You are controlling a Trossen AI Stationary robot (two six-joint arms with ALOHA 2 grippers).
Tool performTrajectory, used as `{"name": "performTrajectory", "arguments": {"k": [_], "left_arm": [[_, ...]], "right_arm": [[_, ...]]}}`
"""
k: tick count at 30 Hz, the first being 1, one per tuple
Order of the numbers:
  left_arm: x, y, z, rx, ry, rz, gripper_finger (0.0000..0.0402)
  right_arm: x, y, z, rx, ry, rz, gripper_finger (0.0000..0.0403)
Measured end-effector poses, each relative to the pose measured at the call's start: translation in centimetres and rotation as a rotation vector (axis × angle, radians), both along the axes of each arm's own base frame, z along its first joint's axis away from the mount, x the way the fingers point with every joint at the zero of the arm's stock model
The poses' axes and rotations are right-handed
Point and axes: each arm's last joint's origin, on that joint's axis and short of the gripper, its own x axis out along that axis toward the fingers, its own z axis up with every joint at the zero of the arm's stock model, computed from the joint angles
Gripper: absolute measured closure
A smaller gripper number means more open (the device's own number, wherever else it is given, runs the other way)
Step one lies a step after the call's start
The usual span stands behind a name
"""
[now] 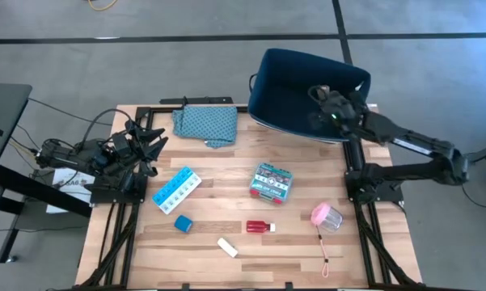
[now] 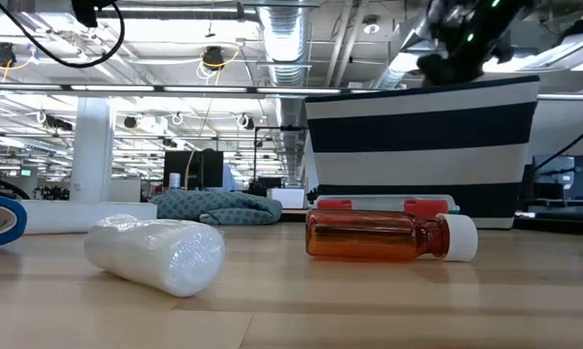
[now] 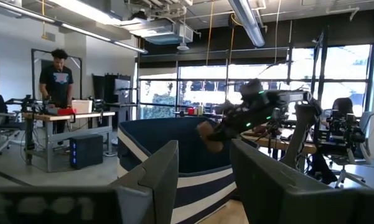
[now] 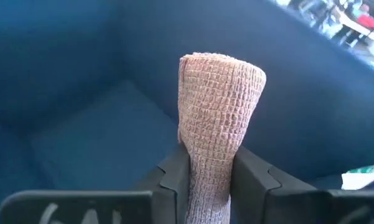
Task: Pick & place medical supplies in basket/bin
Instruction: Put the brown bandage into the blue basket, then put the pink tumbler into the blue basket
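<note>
My right gripper hangs over the open navy bin at the table's far right and is shut on the brown oblong, a woven bandage roll. The bin's blue floor shows beyond it in the right wrist view. My left gripper waits open at the table's left edge. On the table lie the blue-white pill organizer, teal-red flat box, red white-capped bottle, pink-lidded clear jar, blue cube and white tube. My right gripper pinches the brown oblong by its near end between the two fingers. The roll lies along the fingers and sticks out past their tips, lifted clear above the bin's inside. The left wrist view shows it held over the bin's rim.
A teal patterned folded cloth lies at the far edge, left of the bin. A pink cord trails from the pink-lidded clear jar toward the near edge. In the low view the bottle and the white tube lie in front of the striped bin.
</note>
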Motion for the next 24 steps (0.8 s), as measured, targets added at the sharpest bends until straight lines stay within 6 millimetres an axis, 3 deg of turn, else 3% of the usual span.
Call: {"name": "performTrajectory", "arguments": {"k": [6, 13, 18, 24], "left_arm": [[0.1, 0.0, -0.2, -0.009, 0.022, 0.009, 0.0264], [0.3, -0.1, -0.7, 0.011, 0.074, -0.009, 0.0264], [0.4, -0.2, -1.0, 0.016, 0.099, -0.026, 0.0264], [0.4, -0.2, -1.0, 0.018, 0.107, -0.025, 0.0264]], "right_arm": [[1.5, -3.9, -3.6, 0.196, 0.146, 0.056, 0.0291], [2.0, -7.0, -6.2, 0.369, 0.124, 0.089, 0.0239], [2.1, -8.7, -4.8, 0.353, 0.093, 0.05, 0.0204], [2.9, -8.3, -0.6, 0.33, 0.07, 0.077, 0.0191]]}}
